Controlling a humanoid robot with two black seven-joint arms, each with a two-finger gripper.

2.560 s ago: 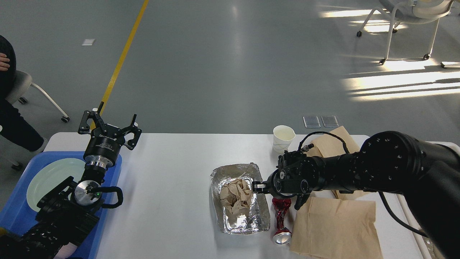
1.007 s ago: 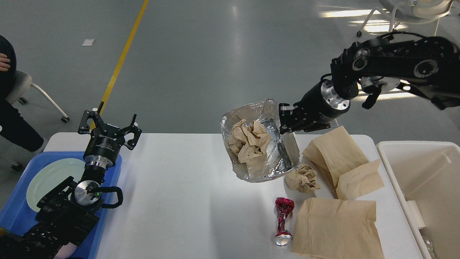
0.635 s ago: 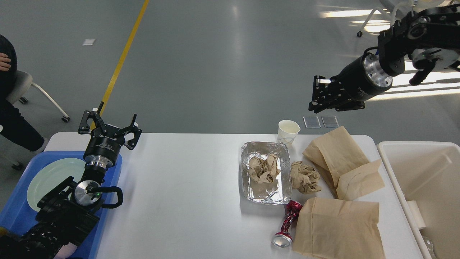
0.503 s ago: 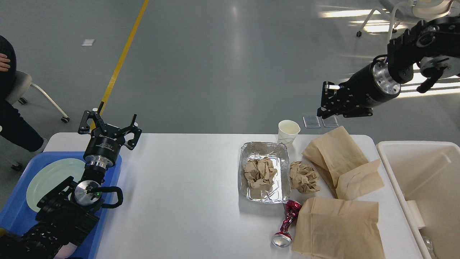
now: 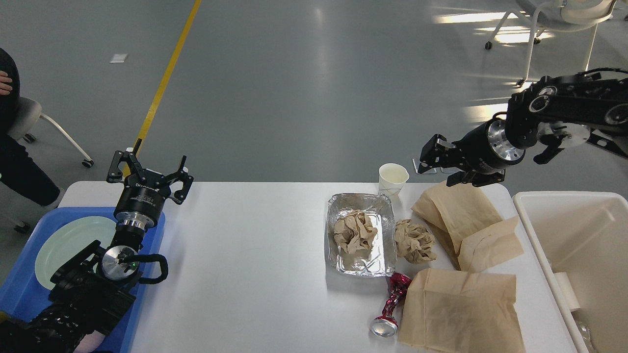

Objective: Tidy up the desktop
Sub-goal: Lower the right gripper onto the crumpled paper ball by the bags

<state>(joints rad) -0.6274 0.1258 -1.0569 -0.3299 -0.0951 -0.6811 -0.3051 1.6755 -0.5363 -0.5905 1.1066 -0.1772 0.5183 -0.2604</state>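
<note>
Crowding the desktop right half: foil tray, paper wads, bags, crushed can, cup. Right gripper, fingers apart and empty, hovers by the cup. Left gripper spread above blue tray; centre bare.

Grey glossy floor with a yellow line running diagonally at left. Sunlight patches at upper right beneath a white wheeled chair. Second wheeled chair at left edge.
</note>
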